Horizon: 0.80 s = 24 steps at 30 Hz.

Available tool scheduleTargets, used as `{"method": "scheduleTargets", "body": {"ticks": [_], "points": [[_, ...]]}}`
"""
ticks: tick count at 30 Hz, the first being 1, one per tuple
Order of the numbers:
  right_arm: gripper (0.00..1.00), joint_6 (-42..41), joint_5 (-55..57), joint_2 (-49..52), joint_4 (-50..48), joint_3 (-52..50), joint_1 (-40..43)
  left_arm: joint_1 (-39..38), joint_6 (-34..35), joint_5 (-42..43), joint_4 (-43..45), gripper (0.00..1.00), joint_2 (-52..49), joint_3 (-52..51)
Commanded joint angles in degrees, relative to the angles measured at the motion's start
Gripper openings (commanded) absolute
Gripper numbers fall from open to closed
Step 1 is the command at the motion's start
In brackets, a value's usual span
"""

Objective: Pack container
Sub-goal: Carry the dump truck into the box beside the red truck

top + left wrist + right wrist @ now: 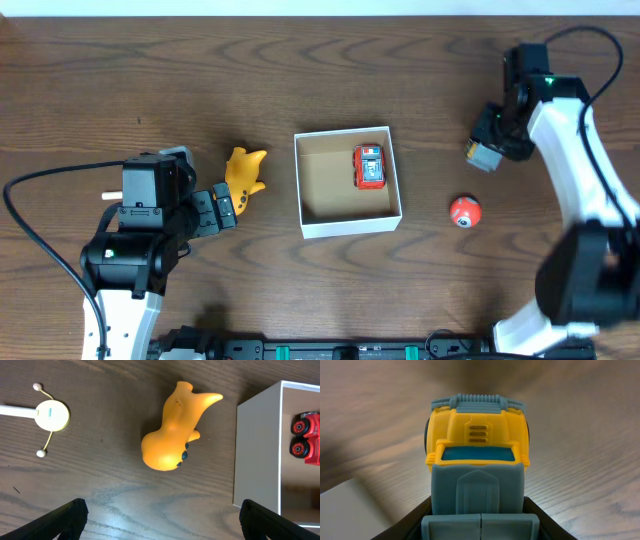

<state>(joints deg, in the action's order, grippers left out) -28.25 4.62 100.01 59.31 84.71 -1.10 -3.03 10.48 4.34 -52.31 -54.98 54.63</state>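
While overhead shows only a grey-yellow blob at the right end effector (487,150), right wrist resolves it: closed tight on a yellow and blue-grey toy truck (477,450). Left end effector (162,512) spread wide, holding nothing, yellow toy (175,427) just ahead. Container (345,225) mid-desk (300,70): white walls, brown floor, red car (369,167) inside near its right wall. Red ball (464,211) outside, right of it.

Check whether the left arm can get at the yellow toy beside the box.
Probably yes. The left gripper is open, and the yellow toy lies just ahead of it on the table, apart from the container wall. Nothing stands between gripper and toy.
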Motion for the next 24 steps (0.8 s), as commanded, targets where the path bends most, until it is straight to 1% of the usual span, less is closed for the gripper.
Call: {"method": "scheduleTargets", "body": {"ticks": [1,4,7,10,14,19,24], "points": [[0.01,1.8,1.6,-8.8,-0.6,1.6,-6.7,0.2,-0.5,0.4,-0.2,0.98,0.0,1.0],[0.02,1.6,1.9,-14.0,-2.5,1.6,-14.5,0.2,-0.5,0.4,-0.2,0.98,0.0,1.0],[0.01,-2.4,4.3,-16.3,-3.8,1.6,-22.6,0.2,-0.5,0.4,-0.2,0.98,0.0,1.0],[0.02,-5.6,6.8,-16.1,-5.2,1.6,-30.5,0.2,-0.5,0.4,-0.2,0.98,0.0,1.0],[0.02,-8.7,7.7,-13.0,-7.6,1.6,-38.2,0.2,-0.5,0.4,-0.2,0.98,0.0,1.0],[0.02,-11.2,8.1,-5.8,-9.4,1.6,-43.2,0.2,-0.5,0.4,-0.4,0.98,0.0,1.0],[0.01,-12.5,8.0,0.7,-9.6,1.6,-43.9,0.2,-0.5,0.4,-0.4,0.98,0.0,1.0]]}}
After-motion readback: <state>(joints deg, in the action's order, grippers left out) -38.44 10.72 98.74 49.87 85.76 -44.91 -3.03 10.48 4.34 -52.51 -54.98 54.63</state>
